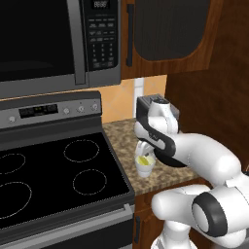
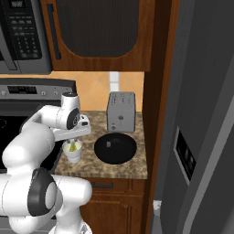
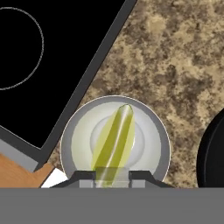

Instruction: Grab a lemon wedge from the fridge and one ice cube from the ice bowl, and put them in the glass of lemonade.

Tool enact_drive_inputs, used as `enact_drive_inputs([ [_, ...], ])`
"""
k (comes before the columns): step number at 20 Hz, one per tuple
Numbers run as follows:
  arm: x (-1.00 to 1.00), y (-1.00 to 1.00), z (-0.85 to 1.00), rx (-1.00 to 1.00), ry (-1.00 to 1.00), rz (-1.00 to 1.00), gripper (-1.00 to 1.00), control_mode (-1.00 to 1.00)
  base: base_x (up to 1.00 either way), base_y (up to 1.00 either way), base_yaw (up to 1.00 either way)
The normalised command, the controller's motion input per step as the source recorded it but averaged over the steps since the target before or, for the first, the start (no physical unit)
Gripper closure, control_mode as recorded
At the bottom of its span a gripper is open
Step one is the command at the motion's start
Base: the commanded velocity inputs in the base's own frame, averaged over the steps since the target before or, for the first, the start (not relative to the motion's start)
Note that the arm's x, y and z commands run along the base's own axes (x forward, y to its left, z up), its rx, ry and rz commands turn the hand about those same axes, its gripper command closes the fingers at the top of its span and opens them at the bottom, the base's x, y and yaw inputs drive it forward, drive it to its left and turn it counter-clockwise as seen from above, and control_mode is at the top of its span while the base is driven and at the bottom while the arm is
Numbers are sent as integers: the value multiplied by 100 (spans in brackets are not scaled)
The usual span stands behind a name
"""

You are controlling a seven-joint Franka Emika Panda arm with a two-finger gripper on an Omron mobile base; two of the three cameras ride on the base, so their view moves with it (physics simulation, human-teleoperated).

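**Ana:** Hand view first: at the bottom centre the two dark tips of the jaws (image 3: 113,177) pinch a clear ice cube, and the lemon wedge (image 3: 114,139) slants up across the middle of the frame.

**Ben:** Why held there?

**Ana:** Directly beneath it sits the round mouth of the glass of lemonade (image 3: 74,144), so I judge the ice cube is lined up for a drop into it. Whether it touches the liquid yet, I cannot tell.

**Ben:** And the glass itself?

**Ana:** It stands on the speckled countertop (image 3: 175,65), just beside the black stovetop (image 3: 57,61) that takes the upper left. In the left base view the glass (image 1: 144,166) is at the centre, under the hand, with yellow showing inside.

**Ben:** Anything else nearby?

**Ana:** In the right base view, a black round dish (image 2: 115,148) lies right of the glass, the toaster (image 2: 121,111) behind it, and the fridge (image 2: 201,137) fills the right side, a door swung open. What the black dish holds is too dark to tell.
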Motion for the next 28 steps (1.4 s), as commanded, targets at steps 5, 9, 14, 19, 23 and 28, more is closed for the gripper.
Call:
enact_drive_inputs([
  [5, 2, 0, -8, 0, 1, 0, -100, -100, 0, 0, 0],
  [9, 0, 0, 0, 0, 0, 0, -100, -100, 0, 0, 0],
  [14, 0, 0, 0, 0, 0, 0, -100, -100, 0, 0, 0],
  [19, -44, 0, 47, 0, -1, 0, -100, -100, 0, 0, 0],
  [23, -100, 0, 52, 0, -9, -3, -100, -100, 0, 0, 0],
  [28, -100, -28, 50, 4, -8, -17, -100, -100, 0, 0, 0],
])
